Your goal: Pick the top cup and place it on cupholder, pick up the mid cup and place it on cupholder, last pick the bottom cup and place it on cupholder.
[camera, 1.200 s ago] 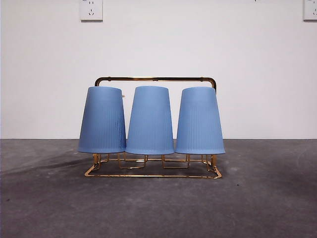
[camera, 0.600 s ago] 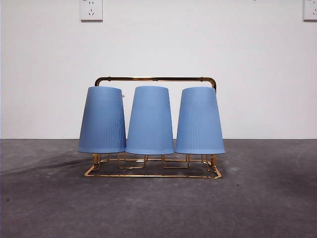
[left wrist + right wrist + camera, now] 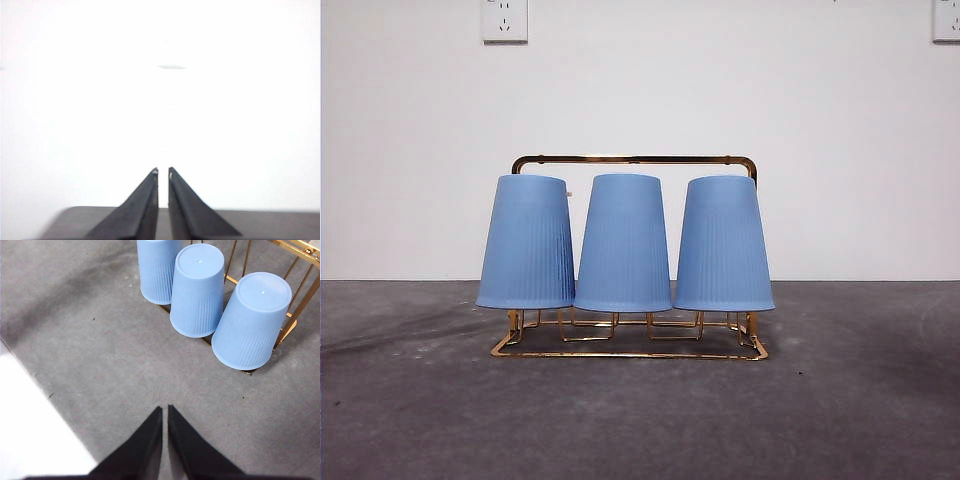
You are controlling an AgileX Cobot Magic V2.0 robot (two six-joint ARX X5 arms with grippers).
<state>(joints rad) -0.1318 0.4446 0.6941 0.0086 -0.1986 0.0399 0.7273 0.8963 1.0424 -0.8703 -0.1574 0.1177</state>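
Blue ribbed plastic cups, three of them, sit upside down in a row on the shiny gold wire cupholder, which stands on the dark grey table in front of a plain white wall. In the front view the left blue cup, the middle blue cup and the right blue cup stand close side by side, their wide rims nearly touching near the bottom, while their flat bases face up. The cupholder's rectangular base shows beneath the rims, and its arched handle bar runs across just behind and above the cup tops. Two white wall sockets sit high on the wall, one over the left cup and one at the far right edge. Neither arm shows in the front view. The right gripper hangs above the table a little way from the rack, its two black jaws drawn together with only a thin slit between them and nothing held; its camera looks down on all three cups and the gold wires behind them. The left gripper faces the bright white wall past the table's edge, its jaws likewise pressed nearly together and empty.
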